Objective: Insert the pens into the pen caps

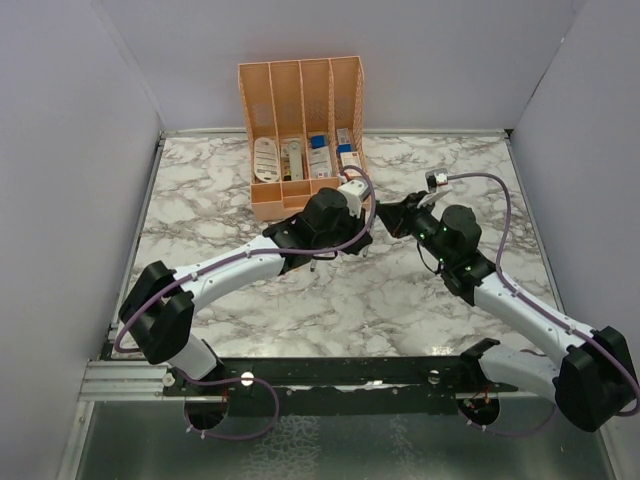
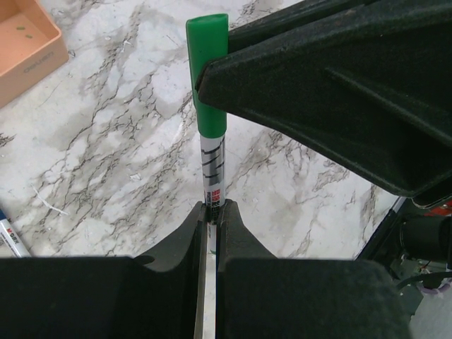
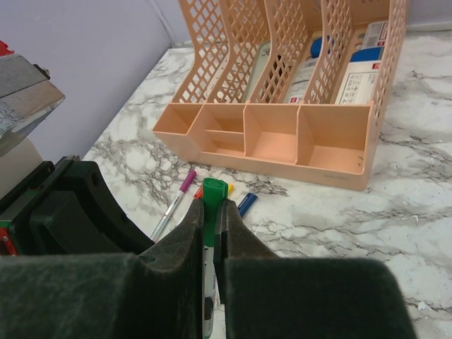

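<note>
Left wrist view: the left gripper (image 2: 212, 210) has its two fingers squeezed tight on the grey-white body of the green pen (image 2: 212, 169). The pen sticks straight out from the fingers, up off the marble table (image 2: 106, 141). The green cap (image 2: 207, 70) sits on the pen's far end. The right gripper (image 3: 210, 212) comes in from the other side and pinches that cap between its own two fingers. Both grippers hold the one pen, one at each end.

In the right wrist view, a purple pen (image 3: 171, 206) lies flat on the table just past the fingers. Next to the green cap you can see a red bit (image 3: 198, 192), a yellow bit (image 3: 227, 188) and a blue bit (image 3: 247, 203). They are partly hidden, so I cannot tell if they are loose caps or pens with caps on.

Behind them stands the peach organiser (image 3: 332, 169), with its low open trays facing the grippers. From the top, the two grippers meet just in front of it, near the middle of the table.
</note>
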Available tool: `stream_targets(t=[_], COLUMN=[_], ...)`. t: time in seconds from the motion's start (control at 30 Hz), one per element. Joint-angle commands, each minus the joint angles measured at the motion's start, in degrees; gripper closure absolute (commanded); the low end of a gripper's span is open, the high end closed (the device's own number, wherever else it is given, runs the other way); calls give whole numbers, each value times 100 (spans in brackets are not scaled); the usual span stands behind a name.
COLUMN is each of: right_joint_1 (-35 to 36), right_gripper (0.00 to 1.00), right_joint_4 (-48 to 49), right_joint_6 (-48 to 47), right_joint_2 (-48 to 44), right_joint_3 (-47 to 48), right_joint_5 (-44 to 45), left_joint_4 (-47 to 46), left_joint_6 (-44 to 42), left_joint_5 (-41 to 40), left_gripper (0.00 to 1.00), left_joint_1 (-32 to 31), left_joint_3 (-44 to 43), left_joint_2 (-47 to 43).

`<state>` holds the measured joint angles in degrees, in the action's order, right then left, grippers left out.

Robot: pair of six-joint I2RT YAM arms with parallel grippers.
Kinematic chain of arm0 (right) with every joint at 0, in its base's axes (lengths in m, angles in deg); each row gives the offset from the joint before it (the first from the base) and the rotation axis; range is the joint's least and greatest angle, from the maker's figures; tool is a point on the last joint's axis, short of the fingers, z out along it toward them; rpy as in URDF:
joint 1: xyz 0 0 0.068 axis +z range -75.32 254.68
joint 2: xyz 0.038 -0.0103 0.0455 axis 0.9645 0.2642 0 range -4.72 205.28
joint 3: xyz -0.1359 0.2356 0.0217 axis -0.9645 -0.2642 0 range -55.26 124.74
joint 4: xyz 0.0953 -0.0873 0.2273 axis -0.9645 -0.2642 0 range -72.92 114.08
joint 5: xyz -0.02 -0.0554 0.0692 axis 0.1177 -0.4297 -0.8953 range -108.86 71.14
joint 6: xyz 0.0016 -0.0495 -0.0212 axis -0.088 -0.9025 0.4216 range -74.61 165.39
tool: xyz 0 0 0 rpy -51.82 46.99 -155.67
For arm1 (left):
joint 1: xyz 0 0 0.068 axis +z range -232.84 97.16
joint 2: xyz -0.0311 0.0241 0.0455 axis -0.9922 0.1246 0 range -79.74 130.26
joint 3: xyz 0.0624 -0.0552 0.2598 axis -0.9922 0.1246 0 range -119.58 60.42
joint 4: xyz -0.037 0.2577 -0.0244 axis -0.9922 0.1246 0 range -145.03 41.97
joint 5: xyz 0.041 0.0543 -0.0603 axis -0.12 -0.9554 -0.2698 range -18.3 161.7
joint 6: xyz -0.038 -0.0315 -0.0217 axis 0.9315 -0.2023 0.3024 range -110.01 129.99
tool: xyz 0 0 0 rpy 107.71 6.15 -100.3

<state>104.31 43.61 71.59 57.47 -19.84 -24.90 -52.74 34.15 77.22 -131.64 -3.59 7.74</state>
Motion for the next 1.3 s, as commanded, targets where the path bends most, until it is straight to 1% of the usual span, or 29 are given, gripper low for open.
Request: stream_targets(t=[0.0, 0.03, 0.07, 0.13, 0.27, 0.33, 0.37, 0.47, 0.6, 0.8, 0.93, 1.07, 1.27], right_joint_1=[210, 210, 210, 210, 210, 210, 206, 210, 210, 210, 210, 210, 210], right_gripper=[99, 99, 97, 85, 65, 56, 54, 53, 53, 53, 53, 53, 53], right_joint_4=[-1514, -1492, -1462, -1408, -1286, -1255, -1233, -1198, -1324, -1872, -2090, -2258, -2357], right_joint_6=[-166, -153, -150, -126, -138, -163, -178, -236, -373, -387, -372, -336, -265], right_joint_2=[214, 238, 266, 324, 365, 323, 294, 112, -154, -462, -605, -678, -641], right_joint_3=[-136, -54, 23, 215, 636, 822, 923, 1035, 1044, 1025, 978, 917, 853], right_joint_5=[-597, -543, -471, -273, 161, 364, 458, 672, 895, 1319, 1437, 1563, 1569], left_joint_4=[-1260, -1108, -934, -612, -194, -72, -14, 367, 882, 1790, 2327, 2579, 2624], left_joint_6=[-51, 7, 58, 169, 503, 656, 740, 809, 810, 667, 528, 495, 427], left_joint_5=[-462, -442, -426, -388, -263, -253, -260, -357, -506, -818, -967, -1103, -1158], left_gripper=[100, 100, 100, 100, 100, 100, 100, 100, 100, 100, 100, 100, 99], left_joint_1=[217, 214, 220, 221, 221, 221, 221, 221, 221, 217, 276, 394, 596], left_joint_3=[-686, -649, -595, -457, 10, 274, 379, 452, 215, -595, -1094, -1280, -1250], left_joint_2=[-162, -135, -104, -68, -45, -56, -45, 143, 574, 1497, 2010, 2262, 2379])
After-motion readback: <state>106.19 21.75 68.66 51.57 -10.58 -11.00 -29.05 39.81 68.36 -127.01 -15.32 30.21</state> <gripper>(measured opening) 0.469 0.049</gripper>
